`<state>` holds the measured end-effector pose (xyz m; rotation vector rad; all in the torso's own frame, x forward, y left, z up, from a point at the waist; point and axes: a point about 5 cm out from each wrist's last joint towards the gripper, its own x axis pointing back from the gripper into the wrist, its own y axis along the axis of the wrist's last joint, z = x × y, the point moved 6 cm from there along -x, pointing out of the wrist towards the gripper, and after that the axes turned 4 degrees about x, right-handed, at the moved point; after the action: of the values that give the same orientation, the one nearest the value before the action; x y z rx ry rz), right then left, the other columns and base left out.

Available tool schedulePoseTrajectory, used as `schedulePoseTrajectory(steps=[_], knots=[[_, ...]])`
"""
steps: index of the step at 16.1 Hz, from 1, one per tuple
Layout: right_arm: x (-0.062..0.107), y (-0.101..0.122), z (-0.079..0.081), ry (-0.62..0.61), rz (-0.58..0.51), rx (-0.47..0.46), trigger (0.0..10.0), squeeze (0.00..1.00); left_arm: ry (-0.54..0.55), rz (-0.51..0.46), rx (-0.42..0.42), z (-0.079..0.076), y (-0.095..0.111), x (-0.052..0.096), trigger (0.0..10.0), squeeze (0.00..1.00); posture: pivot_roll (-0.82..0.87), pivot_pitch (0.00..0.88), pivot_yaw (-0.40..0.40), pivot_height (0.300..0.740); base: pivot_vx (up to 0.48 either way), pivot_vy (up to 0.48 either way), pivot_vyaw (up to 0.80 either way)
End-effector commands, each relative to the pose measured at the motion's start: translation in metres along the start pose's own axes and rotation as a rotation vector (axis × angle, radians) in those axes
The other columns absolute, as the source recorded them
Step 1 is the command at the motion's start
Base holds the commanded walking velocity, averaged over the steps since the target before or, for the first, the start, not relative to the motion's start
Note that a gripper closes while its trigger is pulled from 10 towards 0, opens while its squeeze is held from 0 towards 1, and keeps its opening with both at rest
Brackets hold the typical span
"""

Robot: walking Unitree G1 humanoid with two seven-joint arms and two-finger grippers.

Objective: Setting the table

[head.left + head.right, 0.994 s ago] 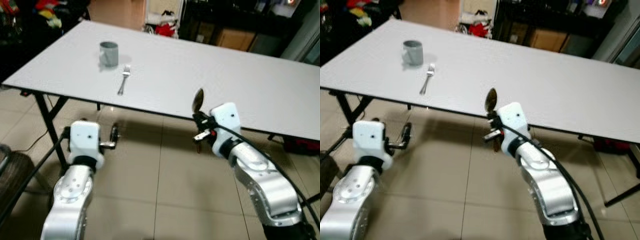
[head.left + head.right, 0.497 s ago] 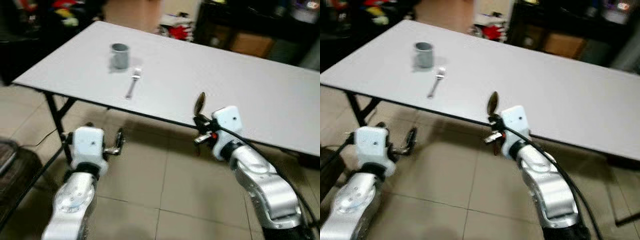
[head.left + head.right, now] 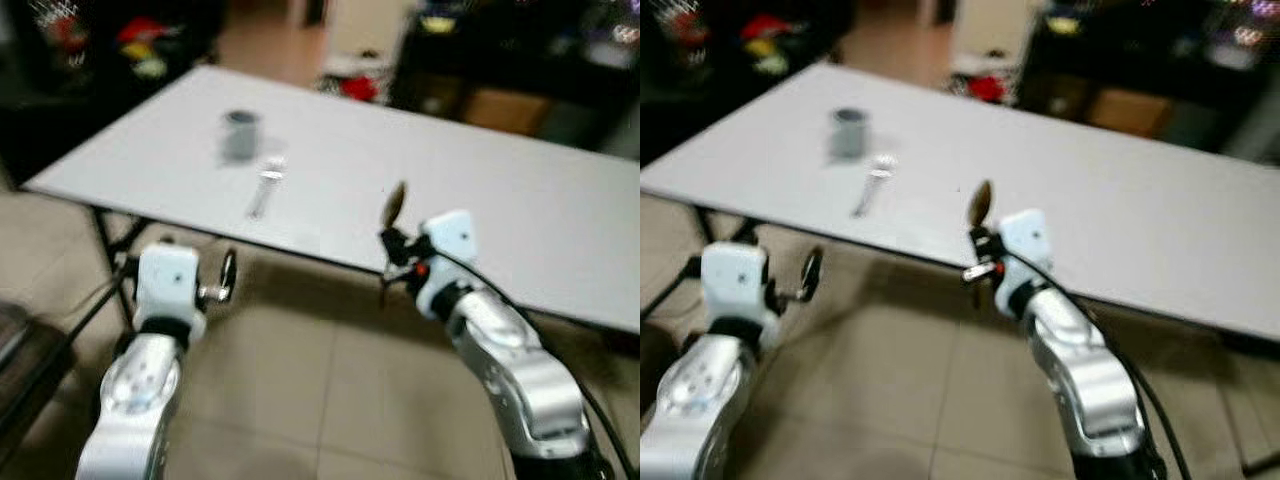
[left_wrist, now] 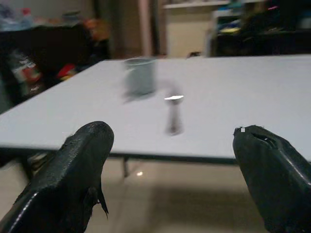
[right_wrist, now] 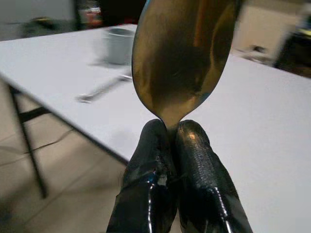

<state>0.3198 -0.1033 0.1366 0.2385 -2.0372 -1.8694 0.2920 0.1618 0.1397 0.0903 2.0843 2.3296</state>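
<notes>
My right gripper (image 3: 392, 247) is shut on a metal spoon (image 3: 395, 202), its bowl pointing up, just before the near edge of the white table (image 3: 500, 200). In the right wrist view the spoon (image 5: 182, 53) stands clamped between the two black fingertips (image 5: 194, 145). A grey cup (image 3: 240, 135) stands on the table's left part, and a fork (image 3: 265, 187) lies just nearer than it. My left gripper (image 3: 226, 277) hovers above table height, just before the near edge on the left, open with nothing in it; its wide-apart fingers (image 4: 77, 160) frame the cup (image 4: 140, 75) and fork (image 4: 173, 112).
The table has black folding legs (image 3: 105, 235) at its left end. Tiled floor (image 3: 300, 390) lies under my arms. Dark furniture and clutter (image 3: 90, 50) stand behind the table. The head views are blurred.
The head camera has shifted and blurred, so the whole scene slides a little. The right gripper still holds the spoon upright at the table's edge; the left gripper stays open.
</notes>
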Motion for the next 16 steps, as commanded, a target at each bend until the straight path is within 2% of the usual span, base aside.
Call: schedulePoseTrajectory(steps=[1, 3, 6, 16], knots=[[0.0011, 0.0052, -0.0143, -0.062, -0.022, -0.008, 10.0, 0.0, -0.038, -0.008, 0.0, -0.0079, 0.0023, -0.0017, 10.0, 0.0, 0.07, 0.0, -0.08, 0.74, 0.349, 0.0, 0.0], [0.0031, 0.0031, -0.02, -0.091, -0.019, -0.037, 10.0, 0.0, -0.055, -0.016, 0.002, -0.0088, 0.0044, -0.0044, 10.0, 0.0, 0.06, 0.0, -0.059, 0.74, 0.349, 0.0, 0.0], [0.0056, 0.0032, -0.02, -0.104, -0.019, -0.039, 10.0, 0.0, -0.071, -0.009, -0.008, -0.01, 0.0031, -0.0054, 10.0, 0.0, 0.05, 0.0, -0.045, 0.74, 0.349, 0.0, 0.0], [0.0031, 0.004, -0.0233, -0.107, -0.011, -0.041, 10.0, 0.0, -0.079, -0.017, -0.01, -0.0126, 0.0055, -0.0106, 10.0, 0.0, 0.05, 0.0, -0.071, 0.74, 0.348, 0.0, 0.0]])
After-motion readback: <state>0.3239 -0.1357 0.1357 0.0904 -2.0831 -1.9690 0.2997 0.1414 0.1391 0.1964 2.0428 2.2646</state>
